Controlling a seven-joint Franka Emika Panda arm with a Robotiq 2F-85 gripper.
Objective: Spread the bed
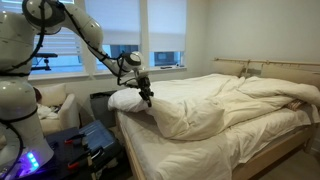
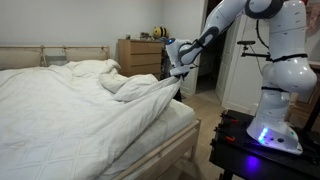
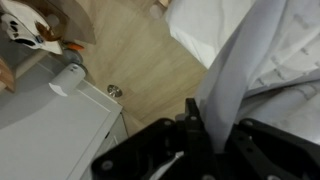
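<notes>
The bed (image 1: 260,150) has a pale wooden frame and headboard (image 1: 285,68), white sheets and a bulky white duvet (image 1: 215,105) bunched across it. It also shows in an exterior view (image 2: 60,120) with the duvet (image 2: 120,85) heaped toward the foot. My gripper (image 1: 147,97) is at the duvet's corner near the bed's edge, shut on a fold of the white fabric; it also shows in an exterior view (image 2: 178,72). In the wrist view the jaws (image 3: 212,130) pinch a hanging strip of duvet (image 3: 240,70) above the wooden floor.
A white armchair (image 1: 55,110) stands by the window. A wooden dresser (image 2: 140,55) stands against the far wall. My base with blue lights (image 2: 265,135) sits beside the bed's foot. A white door (image 3: 50,130) and wood floor (image 3: 140,50) show in the wrist view.
</notes>
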